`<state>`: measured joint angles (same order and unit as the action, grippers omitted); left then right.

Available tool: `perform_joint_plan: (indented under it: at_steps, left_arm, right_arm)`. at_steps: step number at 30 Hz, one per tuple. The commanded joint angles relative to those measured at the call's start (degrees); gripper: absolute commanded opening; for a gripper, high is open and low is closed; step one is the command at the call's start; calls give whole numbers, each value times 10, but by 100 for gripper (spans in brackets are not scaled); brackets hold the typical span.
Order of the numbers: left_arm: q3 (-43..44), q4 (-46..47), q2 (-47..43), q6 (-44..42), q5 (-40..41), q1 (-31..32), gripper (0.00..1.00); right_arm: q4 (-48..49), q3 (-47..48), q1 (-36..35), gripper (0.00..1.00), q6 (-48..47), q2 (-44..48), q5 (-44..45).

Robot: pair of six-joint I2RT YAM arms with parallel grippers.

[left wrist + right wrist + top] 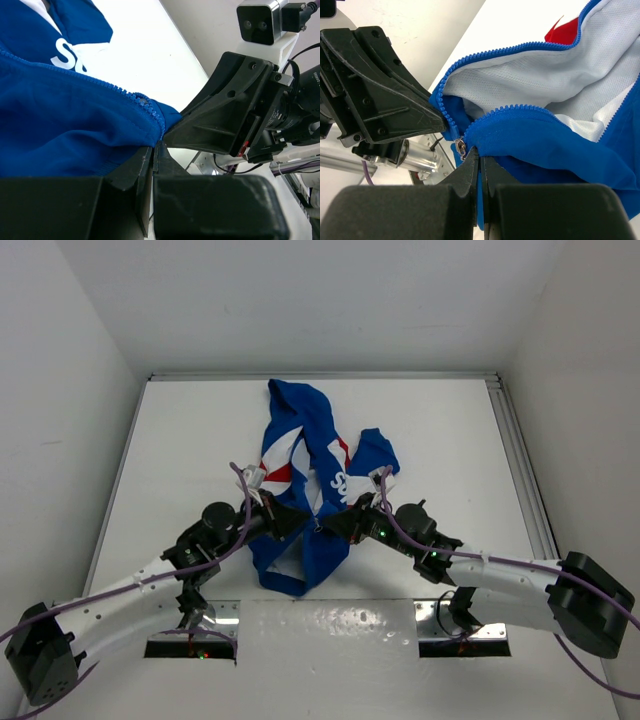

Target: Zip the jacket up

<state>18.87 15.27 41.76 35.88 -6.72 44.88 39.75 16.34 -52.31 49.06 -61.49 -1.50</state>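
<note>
Clenching opposite zipper edges [517, 108] of the jacket [322, 555], left jaws and right jaws nearly touch.

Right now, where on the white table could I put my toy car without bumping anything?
Bare white table lies left of the royal-blue fabric jacket, up to the wall, and right of it, up to the metal rail. It is crowded near the middle, where the left gripper and right gripper both pinch the jacket.

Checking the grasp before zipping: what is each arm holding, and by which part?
Both hold the jacket. The left gripper, jaws shut, pinches one front edge at its zipper teeth; the right gripper pinches the other edge beside the metal slider.
</note>
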Motion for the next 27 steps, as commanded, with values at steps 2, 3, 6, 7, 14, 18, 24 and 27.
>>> perform_joint_plan:
  at_steps: [2,3,6,7,14,18,24,27]
  left_arm:
    - [10,34,1,-3,-14,-3,0]
    - [10,35,1,-4,-15,-3,0]
    - [10,34,4,-5,-22,-3,0]
    - [10,33,4,-5,-23,-3,0]
    - [12,28,10,-8,-35,-3,0]
    - [13,20,10,-11,-37,-3,0]
    - [17,1,12,-16,-41,-3,0]
    - [22,-12,13,-20,-40,-3,0]
  right_arm:
    - [22,19,-1,0,-8,8,7]
    - [22,19,-1,0,-9,8,7]
    - [21,20,-1,0,-9,8,8]
    - [21,20,0,0,-9,8,8]
    - [15,32,-1,0,-13,8,7]
    - [11,39,-1,0,-18,8,6]
    - [4,48,0,0,-25,9,7]
    - [-3,55,-1,0,-27,9,4]
